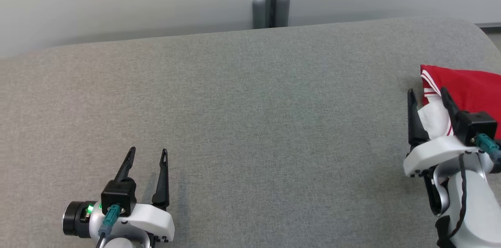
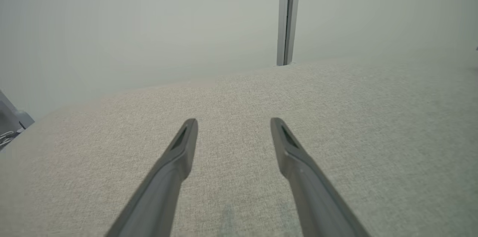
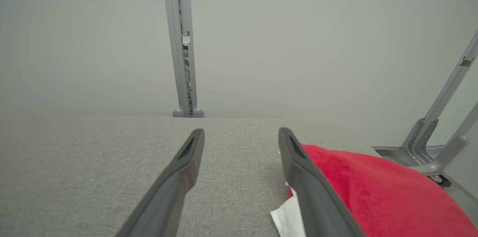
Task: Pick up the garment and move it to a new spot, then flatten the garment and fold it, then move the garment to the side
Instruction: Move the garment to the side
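Left gripper point(image 1: 148, 150) and right gripper point(image 1: 426, 90) gape empty — red garment point(image 1: 471, 85) at the padded table's point(image 1: 250, 103) right edge, white-striped trim plain in the head view.

We record: right gripper point(image 3: 241, 131), fingers spread, empty; red-and-white garment point(image 3: 373, 192) beside one finger, on grey fabric surface point(image 3: 93, 162).

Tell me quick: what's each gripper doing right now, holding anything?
Left gripper: open, empty, over the bare grey surface.
Right gripper: open, holding nothing; the red garment lies beside one finger.
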Available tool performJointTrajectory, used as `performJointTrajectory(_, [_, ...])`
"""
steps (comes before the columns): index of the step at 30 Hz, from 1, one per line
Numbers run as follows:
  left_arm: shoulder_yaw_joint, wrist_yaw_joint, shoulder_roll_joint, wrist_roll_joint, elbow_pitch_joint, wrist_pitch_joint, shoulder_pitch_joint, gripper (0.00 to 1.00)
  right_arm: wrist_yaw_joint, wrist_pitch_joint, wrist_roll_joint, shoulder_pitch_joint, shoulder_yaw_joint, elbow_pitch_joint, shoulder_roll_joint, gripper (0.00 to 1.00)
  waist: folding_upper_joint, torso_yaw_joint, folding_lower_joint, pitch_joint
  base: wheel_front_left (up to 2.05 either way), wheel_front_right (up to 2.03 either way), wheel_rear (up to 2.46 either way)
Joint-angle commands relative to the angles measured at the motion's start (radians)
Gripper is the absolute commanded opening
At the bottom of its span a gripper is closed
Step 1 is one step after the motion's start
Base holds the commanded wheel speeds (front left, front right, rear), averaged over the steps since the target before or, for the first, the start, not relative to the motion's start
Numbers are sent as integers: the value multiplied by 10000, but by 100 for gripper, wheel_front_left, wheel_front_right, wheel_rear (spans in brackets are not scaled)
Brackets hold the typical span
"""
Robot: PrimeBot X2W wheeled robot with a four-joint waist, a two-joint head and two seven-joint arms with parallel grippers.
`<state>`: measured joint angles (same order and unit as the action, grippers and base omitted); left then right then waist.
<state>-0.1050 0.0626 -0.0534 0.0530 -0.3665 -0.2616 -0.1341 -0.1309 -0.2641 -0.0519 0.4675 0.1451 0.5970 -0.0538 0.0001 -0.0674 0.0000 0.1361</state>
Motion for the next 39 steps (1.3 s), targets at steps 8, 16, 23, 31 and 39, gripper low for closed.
performJointTrajectory(8, [166, 80, -5, 88, -57, -46, 482, 100, 3, -1, 1142, -1405, -1037, -416, -17, 100, -1, 610, 0, -687, 0, 0, 0])
performJointTrajectory(16, [340, 179, 2, 154, -205, -46, 825, 100, 3, -1, 1607, -2144, -1454, -518, -5, 100, -1, 672, 0, -1155, 0, 0, 0])
performJointTrajectory(23, [500, 274, 5, 245, -264, -46, 959, 100, 3, -1, 1884, -2452, -1716, -615, -7, 100, -1, 644, 0, -1379, 0, 0, 0])
performJointTrajectory(31, [599, 213, 6, 388, -196, -46, 1079, 100, 3, 0, 2072, -2603, -1803, -683, -7, 100, -1, 620, 0, -1513, 0, 0, 0])
performJointTrajectory(39, [636, 196, 5, 455, -220, -46, 1098, 100, 3, 0, 2109, -2683, -1906, -713, -6, 100, -1, 611, 0, -1514, 0, 0, 0])
